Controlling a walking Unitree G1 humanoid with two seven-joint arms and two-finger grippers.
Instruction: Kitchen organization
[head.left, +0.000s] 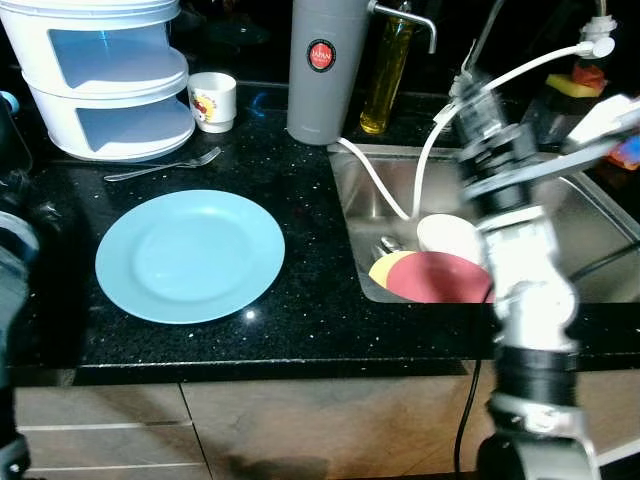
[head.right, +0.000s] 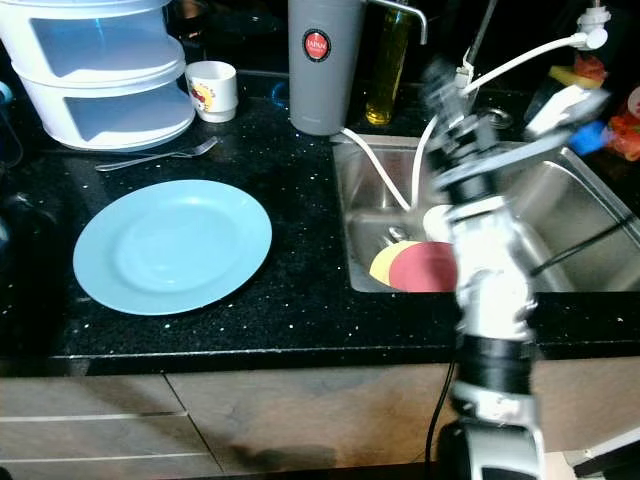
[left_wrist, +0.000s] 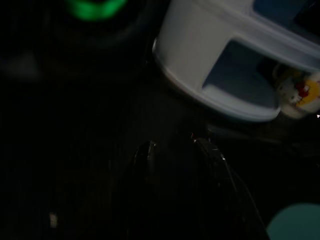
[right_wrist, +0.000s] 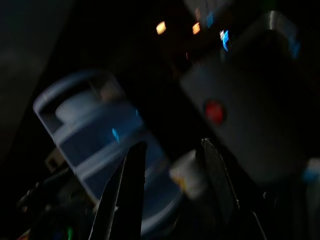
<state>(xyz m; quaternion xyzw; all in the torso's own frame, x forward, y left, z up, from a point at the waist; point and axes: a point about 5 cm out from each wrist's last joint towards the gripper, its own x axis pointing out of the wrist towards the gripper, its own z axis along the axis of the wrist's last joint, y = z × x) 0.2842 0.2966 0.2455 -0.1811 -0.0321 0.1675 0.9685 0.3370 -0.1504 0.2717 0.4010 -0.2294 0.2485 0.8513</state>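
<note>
One light blue plate (head.left: 190, 255) lies flat on the black worktop (head.left: 300, 300), left of the sink (head.left: 560, 230). Behind it a fork (head.left: 165, 167) lies with its long axis across the worktop, tines toward the grey canister (head.left: 325, 70). Red and yellow plates (head.left: 432, 276) sit in the sink. The right claw (right_wrist: 172, 165) hangs with fingers apart, empty; the left claw (left_wrist: 177, 160) likewise, near the white tiered container (head.left: 105, 75).

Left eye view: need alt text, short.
A light blue plate lies on a black countertop beside a steel sink holding red, yellow and white dishes. The robot's blurred right arm rises in front of the sink; behind stand a white tiered container, a mug, a fork and a grey canister.
</note>
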